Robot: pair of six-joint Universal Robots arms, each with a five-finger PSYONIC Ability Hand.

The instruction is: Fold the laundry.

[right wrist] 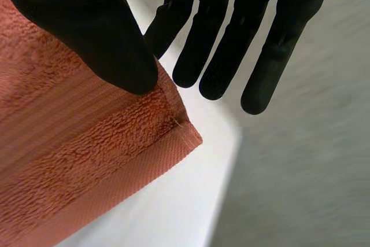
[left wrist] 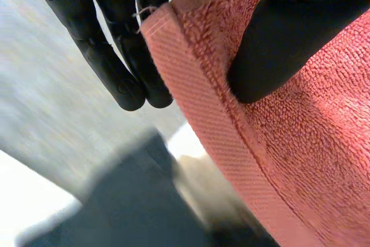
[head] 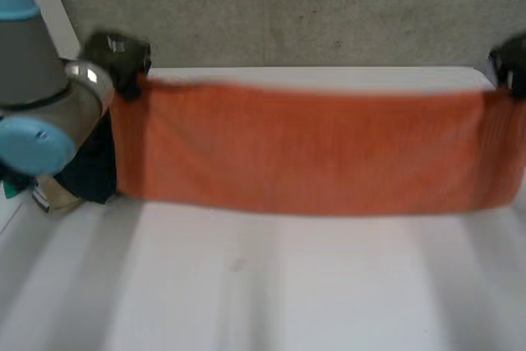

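Head view: orange towel [head: 304, 150] stretched, corners pinched by left hand [head: 122, 57] and right hand [head: 511, 65].

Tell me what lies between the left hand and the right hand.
The towel, orange, spans the whole stretch in the head view. The left hand pinches one top corner and the right hand pinches the other.

A rough grey wall [head: 312, 6], concrete by the look of it, runs along the back with a faint upright seam. Before it stands a smooth white flat-topped table [head: 288, 285], softly lit, pale bands of shade crossing its top. A white slanted panel [head: 59, 14] borders the wall's left end
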